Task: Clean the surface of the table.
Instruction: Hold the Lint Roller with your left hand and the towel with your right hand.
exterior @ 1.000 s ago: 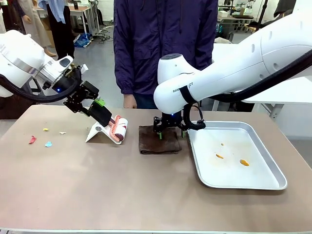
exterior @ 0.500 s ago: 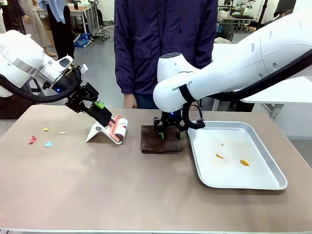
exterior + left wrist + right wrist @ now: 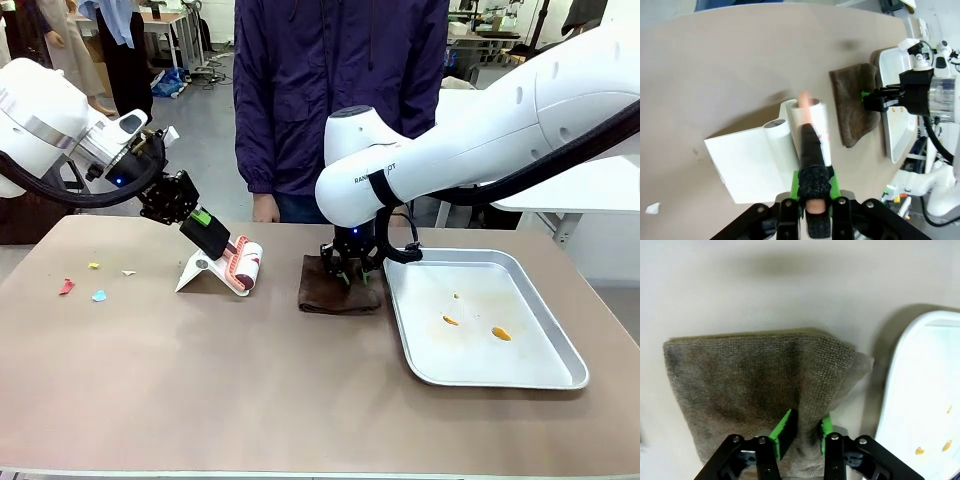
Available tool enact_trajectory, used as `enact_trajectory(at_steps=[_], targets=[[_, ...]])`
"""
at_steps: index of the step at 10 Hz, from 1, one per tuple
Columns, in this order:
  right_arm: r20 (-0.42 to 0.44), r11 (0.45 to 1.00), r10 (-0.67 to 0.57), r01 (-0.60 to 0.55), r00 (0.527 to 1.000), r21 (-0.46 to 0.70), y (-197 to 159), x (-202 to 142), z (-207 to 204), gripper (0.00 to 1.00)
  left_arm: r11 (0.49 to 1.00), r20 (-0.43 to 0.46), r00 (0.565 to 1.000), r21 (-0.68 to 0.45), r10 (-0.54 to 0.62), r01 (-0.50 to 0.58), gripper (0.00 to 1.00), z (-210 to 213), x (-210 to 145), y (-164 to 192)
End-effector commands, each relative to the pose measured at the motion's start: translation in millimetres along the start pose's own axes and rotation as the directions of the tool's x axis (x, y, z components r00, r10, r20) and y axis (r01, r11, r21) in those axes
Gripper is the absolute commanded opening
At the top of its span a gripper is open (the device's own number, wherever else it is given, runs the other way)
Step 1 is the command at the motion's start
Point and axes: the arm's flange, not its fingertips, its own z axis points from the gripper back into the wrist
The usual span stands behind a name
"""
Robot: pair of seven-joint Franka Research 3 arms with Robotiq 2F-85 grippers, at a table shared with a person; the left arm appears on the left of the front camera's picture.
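So the left pincer is clamped tight on the black foam handle of a pink-and-white lint roller, which is propped on its white plastic stand. The right pincer is pinched onto a bunched fold of a dark brown terry cloth, laid just beside a shiny rectangular metal tray. A few orange crumbs are seen in the tray. All of it is carried by the big matte brownish-tan table, with little coloured scraps scattered near its left end.
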Motion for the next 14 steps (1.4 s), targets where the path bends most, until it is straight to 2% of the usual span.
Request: enact_trajectory(at_steps=[1, 6, 8, 10, 12, 13, 14], targets=[[-0.026, 1.0, -0.029, 0.029, 0.999, 0.006, 2.9, -0.8, -15.0, 0.0, 1.0, 0.02, 1.0, -0.01, -0.022, 0.022, 0.0, -2.5, -7.0, -3.6], [-0.035, 0.999, -0.023, 0.024, 0.999, 0.031, 2.8, -0.6, -16.8, 0.0, 1.0, 0.026, 0.999, -0.009, -0.027, 0.027, 0.0, -2.8, -7.0, -7.2], [-0.033, 0.995, -0.03, 0.033, 0.999, 0.095, -1.1, -0.4, -15.1, 0.0, 0.999, 0.039, 0.999, -0.031, -0.016, 0.017, 0.0, 1.5, -7.1, -8.2], [-0.062, 0.954, -0.053, 0.069, 0.997, 0.291, -17.5, -3.1, -12.2, 0.0, 0.992, 0.09, 0.995, -0.12, 0.039, -0.028, 0.0, 23.8, -11.0, -7.5], [-0.04, 0.906, -0.071, 0.082, 0.997, 0.415, -33.7, -7.7, -9.2, 0.0, 0.975, 0.121, 0.991, -0.219, 0.062, -0.035, 0.0, 44.5, -18.3, -9.8], [-0.025, 0.866, -0.061, 0.065, 0.998, 0.496, -41.7, -11.7, -6.1, 0.0, 0.957, 0.119, 0.991, -0.288, 0.064, -0.027, 0.0, 54.9, -23.6, -9.1], [-0.014, 0.787, -0.057, 0.053, 0.998, 0.614, -53.7, -17.1, -2.6, 0.0, 0.931, 0.101, 0.992, -0.362, 0.08, -0.039, 0.0, 67.4, -29.9, -3.4]])
